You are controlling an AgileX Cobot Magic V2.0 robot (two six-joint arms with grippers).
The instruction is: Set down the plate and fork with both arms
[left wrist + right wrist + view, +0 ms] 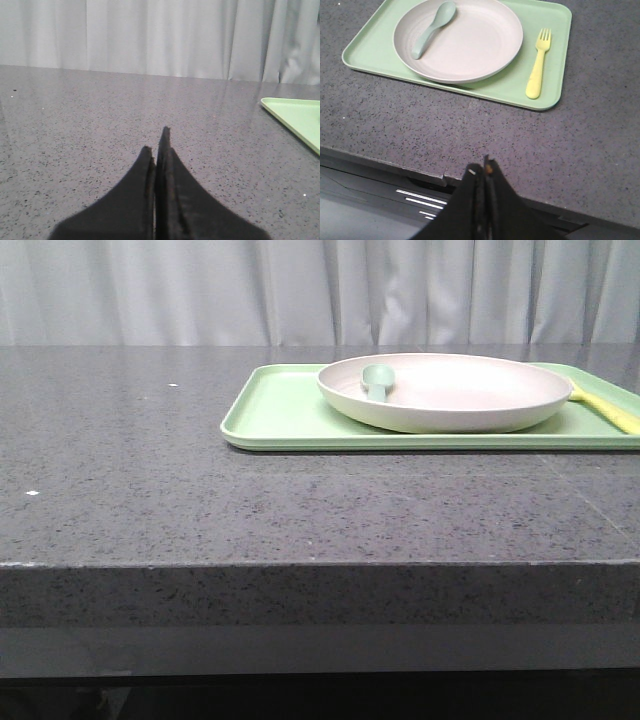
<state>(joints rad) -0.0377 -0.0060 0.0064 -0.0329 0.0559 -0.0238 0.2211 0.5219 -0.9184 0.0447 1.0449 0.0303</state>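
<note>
An off-white plate (445, 390) (458, 39) rests on a light-green tray (275, 410) (552, 30) at the right of the table. Inside the plate lies a teal spoon (378, 381) (433, 28). The yellow fork (538, 68) (605, 407) lies on the tray beside the plate. My right gripper (484, 167) is shut and empty, hovering over the table's front edge, well short of the tray. My left gripper (157, 145) is shut and empty, low over bare tabletop, with the tray's corner (296, 115) off to one side. Neither gripper shows in the front view.
The dark speckled stone table (150, 470) stretches bare to the left of the tray. Grey curtains (200, 290) hang behind it. The table's front edge (420, 172) drops away just below the right gripper.
</note>
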